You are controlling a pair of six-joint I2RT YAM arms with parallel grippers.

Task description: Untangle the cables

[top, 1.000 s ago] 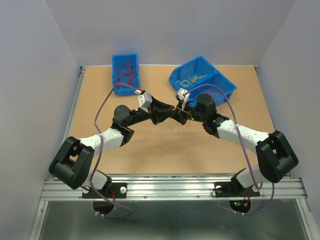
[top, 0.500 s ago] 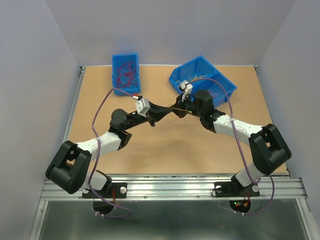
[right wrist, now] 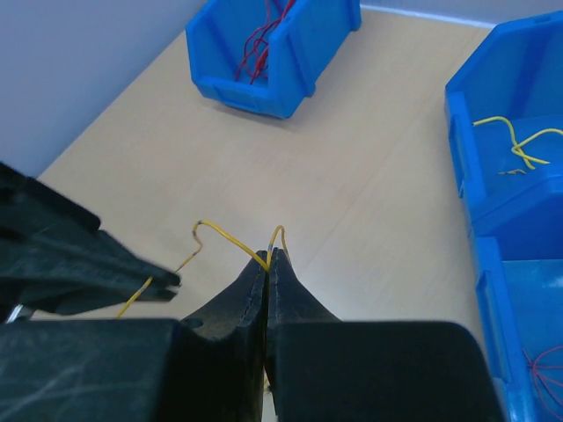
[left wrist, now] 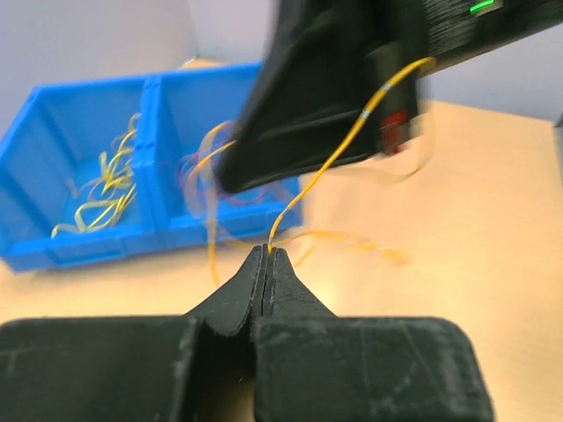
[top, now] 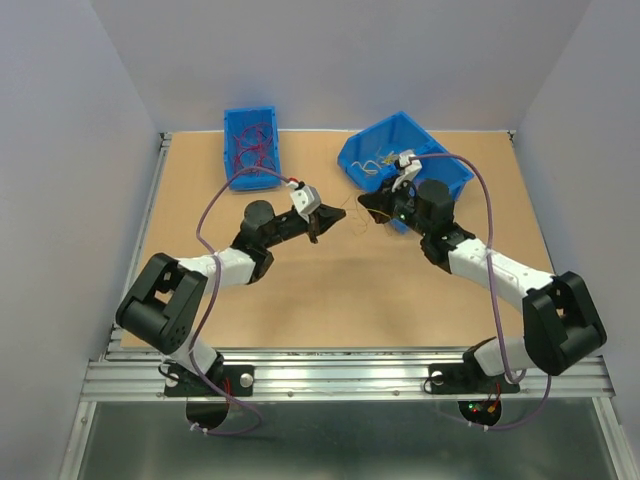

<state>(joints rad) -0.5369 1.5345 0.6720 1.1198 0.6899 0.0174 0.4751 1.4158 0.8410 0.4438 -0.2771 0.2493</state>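
Tan wood of the tabletop (top: 300,290) is lying under both arms, with pale walls (top: 330,60) standing round it. One yellow cable (right wrist: 224,236) is running through the air between the two grippers. The right gripper (right wrist: 267,257) is pinching it between fully closed jaws, and from those tips the strand is arching away to the left. There the left gripper (left wrist: 266,255), its jaws likewise pressed together, is clamping it.

In the left wrist view the same strand is rising from the left tips up and to the right, towards the dark body of the right gripper directly ahead. More loose strands (left wrist: 209,189), blurred yellow and orange, are hanging just ahead and left of the left tips. Whether they are joined to the held cable I cannot tell.

Ahead of the right gripper and slightly to its left, a small blue bin (right wrist: 255,92) is holding red cables (right wrist: 264,35). To the right of the right gripper a two-part blue bin (right wrist: 501,215) is sitting, with yellow cables (right wrist: 519,145) lying in its far compartment and a red strand (right wrist: 543,362) showing in the near one.

From above, both grippers are hovering over the table's middle, tips facing each other and a little apart.
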